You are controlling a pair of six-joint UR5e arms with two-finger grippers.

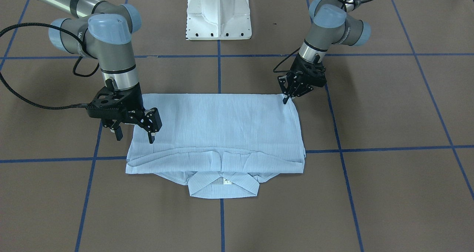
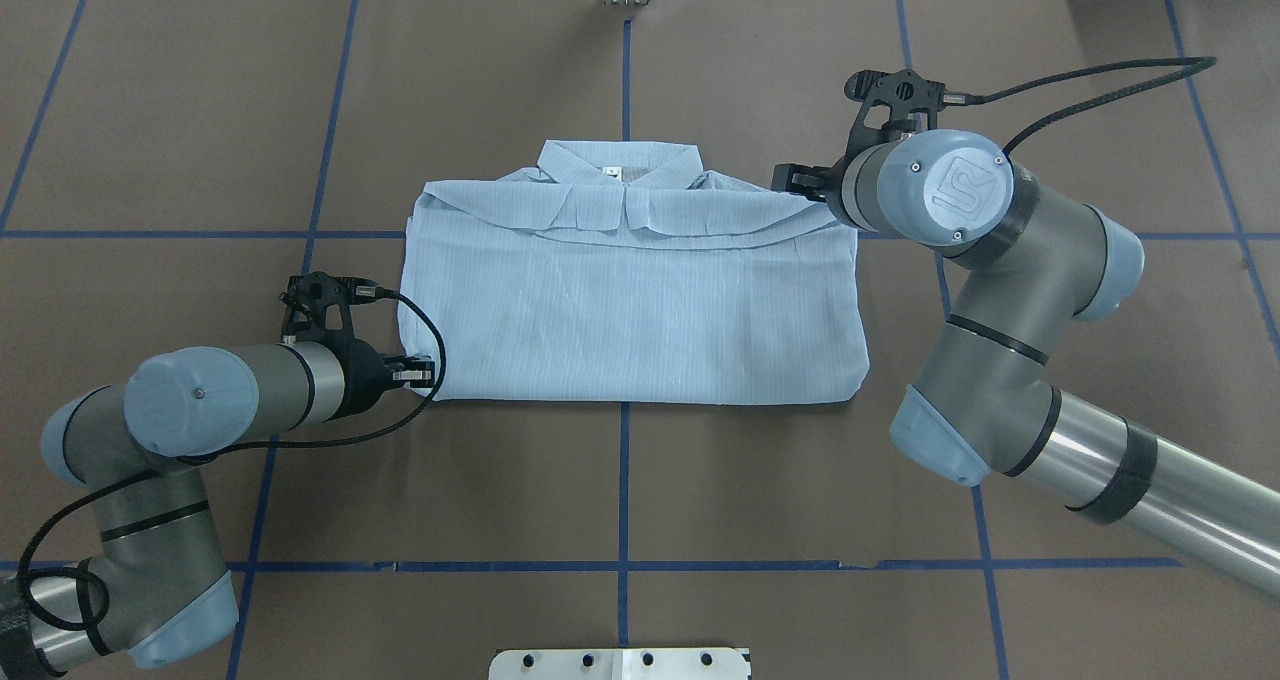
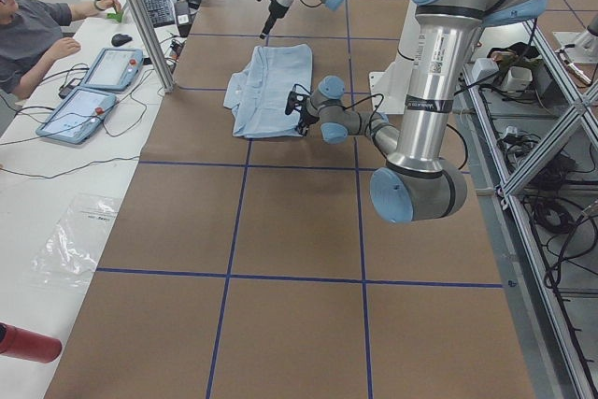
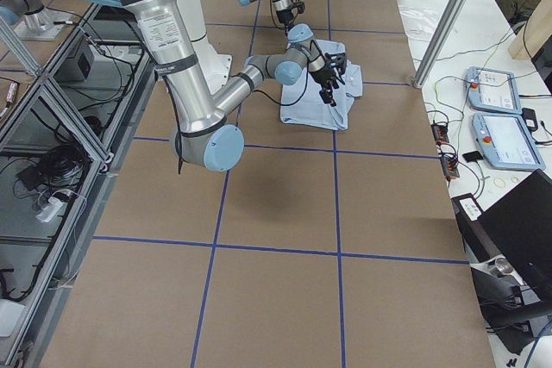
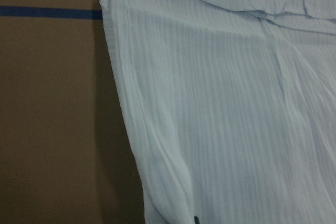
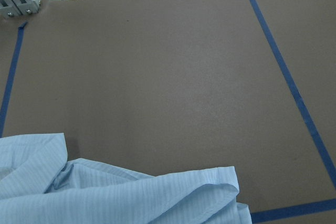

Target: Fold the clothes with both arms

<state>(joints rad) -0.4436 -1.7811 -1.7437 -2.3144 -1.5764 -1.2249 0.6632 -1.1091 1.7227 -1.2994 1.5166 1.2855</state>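
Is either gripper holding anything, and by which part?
Right gripper: jaws open, holding nothing. Left gripper sits at a corner of the thin pale-blue striped shirt; it holds the shirt by that corner.

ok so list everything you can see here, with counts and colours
shirt: one, pale blue striped, folded flat mid-table, collar away from the robot
table: one, brown with blue tape grid, under the shirt
pedestal base: one, white, at the table's robot edge
side desk: one, white, along the operators' edge
tablets: two, grey, on the side desk
keyboard: one, black, side desk
plastic bag: one, clear, side desk
person: one, grey top, seated at the side desk
left gripper: one, black, at the shirt's near left corner, closed on it
right gripper: one, black, open, above the shirt's right edge
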